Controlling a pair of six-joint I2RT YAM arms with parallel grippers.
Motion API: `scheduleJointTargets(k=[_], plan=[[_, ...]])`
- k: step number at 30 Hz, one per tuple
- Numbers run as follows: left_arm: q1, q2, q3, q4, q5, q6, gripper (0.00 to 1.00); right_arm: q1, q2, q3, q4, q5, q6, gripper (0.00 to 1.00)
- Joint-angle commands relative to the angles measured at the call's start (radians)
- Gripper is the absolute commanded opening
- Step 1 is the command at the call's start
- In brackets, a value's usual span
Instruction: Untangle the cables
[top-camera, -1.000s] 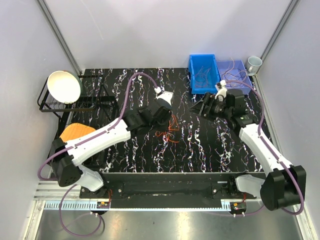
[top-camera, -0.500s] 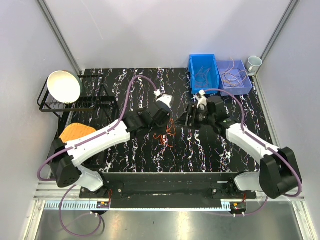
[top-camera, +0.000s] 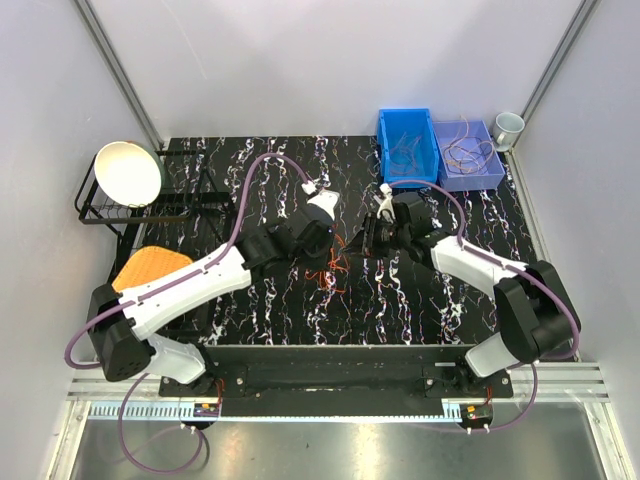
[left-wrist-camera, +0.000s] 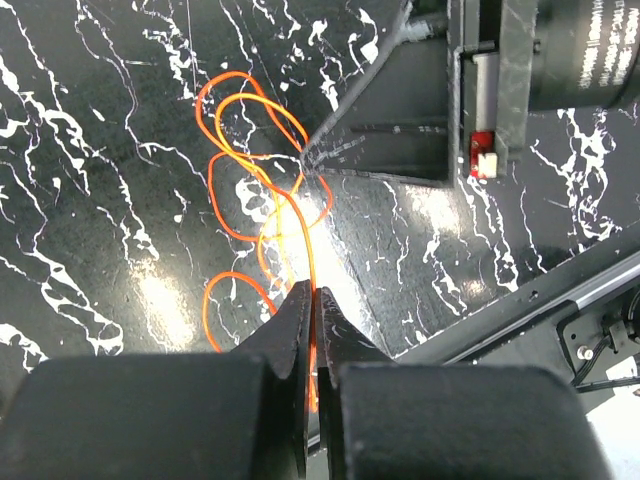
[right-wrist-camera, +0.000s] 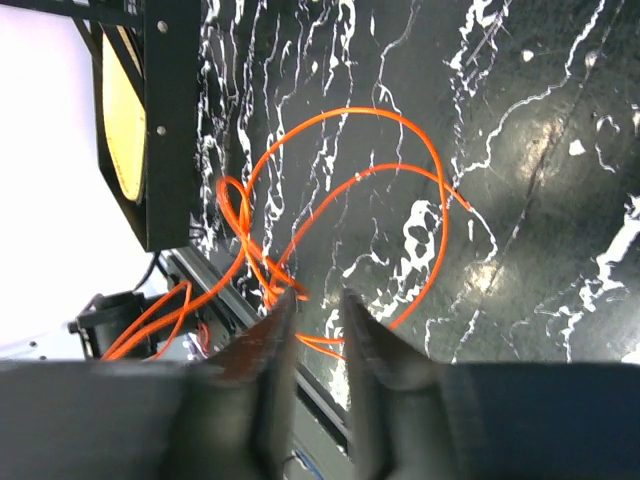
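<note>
Toward the cables (top-camera: 330, 266), a thin orange tangle at mid-table (top-camera: 400, 300), the right gripper (right-wrist-camera: 312, 305) had swung in from the blue bins (top-camera: 383, 150). Its fingers stood slightly apart over the loops, probably to pull one free. The left gripper (left-wrist-camera: 312, 300) pinched strands, anchoring them. Whether any strand lay between the right fingers stayed unclear.

Left gripper (left-wrist-camera: 312, 293): one orange strand of the cables (left-wrist-camera: 266, 184) vanishes between the pressed fingers; a loop at 7 o'clock is cut off by them. Right gripper (right-wrist-camera: 318, 297): fingers blurred, cropped at the bottom edge; contact with strands unclear. Top view: tangle too small to count strands, partly covered by both grippers at 12 o'clock.
</note>
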Motion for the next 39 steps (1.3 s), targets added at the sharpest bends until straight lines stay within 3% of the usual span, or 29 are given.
scheduleJointTargets(k=[1,6,10,14,20,26,31,36,39], plan=[[0.003,-0.047,-0.014,0.031,0.027,-0.010,0.00,0.018,0.011,0.061,0.061,0.018,-0.001,0.22],[0.003,-0.056,-0.034,0.043,0.044,-0.021,0.00,0.029,0.006,0.071,0.066,0.016,0.001,0.17],[0.003,-0.070,-0.043,0.056,0.052,-0.022,0.00,0.035,-0.001,0.062,0.075,0.013,0.002,0.00],[0.003,-0.088,-0.050,0.048,0.047,-0.019,0.00,0.034,-0.037,0.060,0.055,0.057,-0.018,0.00],[0.018,-0.169,-0.080,-0.044,-0.032,-0.022,0.00,0.025,-0.164,0.178,-0.150,0.235,-0.151,0.00],[0.076,-0.312,-0.135,-0.153,-0.117,-0.028,0.00,-0.073,-0.326,0.270,-0.316,0.399,-0.240,0.00],[0.127,-0.404,-0.175,-0.177,-0.131,-0.028,0.00,-0.205,-0.411,0.292,-0.391,0.407,-0.271,0.00],[0.144,-0.412,-0.180,-0.199,-0.138,-0.044,0.00,-0.225,-0.432,0.339,-0.474,0.513,-0.329,0.00],[0.144,-0.410,-0.180,-0.191,-0.123,-0.048,0.00,-0.224,-0.433,0.345,-0.468,0.435,-0.297,0.00]])
